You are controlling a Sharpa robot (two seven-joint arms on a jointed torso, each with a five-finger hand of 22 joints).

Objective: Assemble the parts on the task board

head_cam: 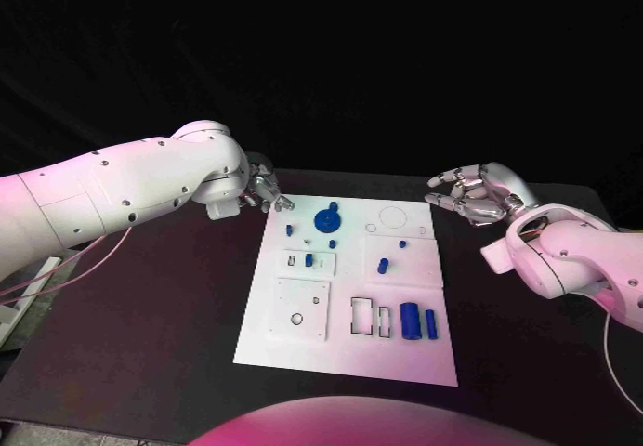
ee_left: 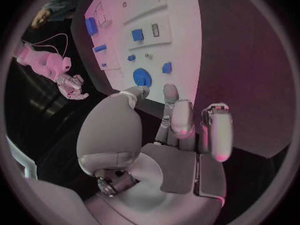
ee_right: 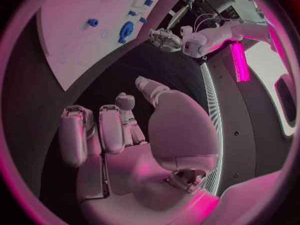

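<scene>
The white task board (head_cam: 302,339) lies in the middle of the black table. On it sit a round blue disc (head_cam: 327,221), several small blue pieces (head_cam: 382,265) near the centre, and two blue cylinders (head_cam: 410,321) near the front right. My left hand (head_cam: 252,195) hovers just off the board's far left corner, fingers apart, holding nothing. My right hand (head_cam: 472,195) hangs beyond the board's far right corner, fingers loosely curled and apart, empty. The left wrist view shows the disc (ee_left: 142,77) past my fingers (ee_left: 178,117). The right wrist view shows the board (ee_right: 75,30) and the disc (ee_right: 126,30).
The board carries rectangular recesses (head_cam: 364,316) and a square plate with a round hole (head_cam: 302,307). Black table (head_cam: 148,307) surrounds the board on both sides. My left arm (ee_right: 212,35) appears across the table in the right wrist view.
</scene>
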